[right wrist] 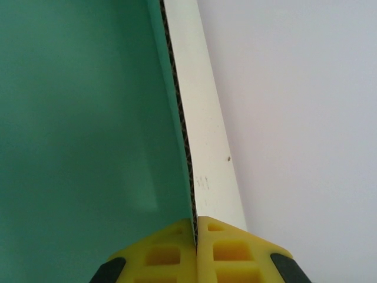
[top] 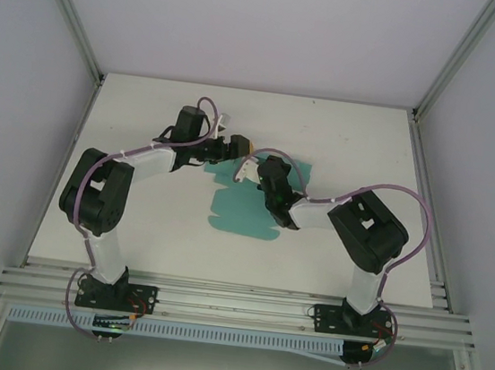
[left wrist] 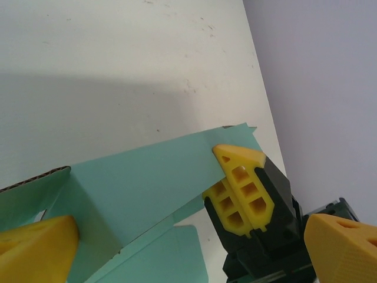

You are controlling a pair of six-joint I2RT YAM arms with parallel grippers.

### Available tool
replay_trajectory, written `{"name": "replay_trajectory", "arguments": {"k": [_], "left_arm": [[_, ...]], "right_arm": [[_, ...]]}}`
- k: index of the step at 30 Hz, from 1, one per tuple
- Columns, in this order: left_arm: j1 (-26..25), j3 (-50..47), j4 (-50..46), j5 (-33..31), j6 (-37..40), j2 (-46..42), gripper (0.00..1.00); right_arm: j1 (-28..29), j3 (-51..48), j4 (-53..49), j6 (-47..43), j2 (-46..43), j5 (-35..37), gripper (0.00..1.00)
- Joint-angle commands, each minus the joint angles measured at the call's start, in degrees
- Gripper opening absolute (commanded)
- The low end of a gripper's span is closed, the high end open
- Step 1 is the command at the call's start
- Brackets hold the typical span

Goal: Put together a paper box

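The paper box is a flat teal die-cut sheet (top: 244, 210) lying mid-table, with its far flap lifted. My right gripper (top: 252, 166) is shut on that raised flap. In the right wrist view its yellow fingertips (right wrist: 195, 227) pinch the card's corrugated edge, with the teal face (right wrist: 82, 118) on the left. My left gripper (top: 234, 145) hovers just beyond the flap, open. In the left wrist view its fingers (left wrist: 35, 247) stand wide apart either side of the raised teal flap (left wrist: 141, 177), and the right gripper (left wrist: 238, 188) clamps the flap's end.
The white table (top: 134, 225) has bare room left and right of the sheet. Lavender walls (top: 26, 77) enclose it on three sides, and aluminium rails (top: 233, 305) run along the near edge by the arm bases.
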Motion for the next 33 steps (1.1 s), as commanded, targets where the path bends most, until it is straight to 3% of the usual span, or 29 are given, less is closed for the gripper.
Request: {"name": "replay_trajectory", "arguments": {"k": [1, 10, 14, 22, 24, 27, 30, 33], "left_arm": [[-0.6, -0.9, 2.3, 1.6, -1.6, -1.2, 0.94], [-0.9, 0.1, 6.2, 3.3, -5.5, 1.3, 0.74], [-1.2, 0.0, 5.9, 2.2, -5.2, 1.4, 0.53], [-1.3, 0.8, 0.5, -1.1, -3.8, 1.5, 0.37], [-1.4, 1.2, -1.4, -2.5, -3.3, 1.4, 0.25], [-1.4, 1.7, -2.4, -2.9, -2.7, 1.5, 0.14], [-1.4, 2.2, -3.4, -1.9, -2.3, 1.9, 0.08], [-1.4, 1.6, -4.0, -2.7, -1.9, 1.2, 0.09]], "right_arm": [[1.3, 2.0, -2.6, 5.6, -0.5, 3.5, 0.00], [3.5, -3.0, 5.0, 4.1, -1.1, 1.3, 0.00], [4.3, -3.5, 5.7, 3.6, -0.6, 0.4, 0.00], [5.1, -5.0, 11.1, 0.5, 0.7, 2.1, 0.00], [5.2, -5.5, 11.4, 0.6, 0.1, 2.0, 0.00], [5.5, -6.3, 11.2, 0.7, -1.2, 1.5, 0.00], [5.6, -6.6, 10.9, 0.5, -1.7, 1.6, 0.00], [5.6, -7.1, 11.4, -0.3, -1.7, 2.4, 0.00]]}}
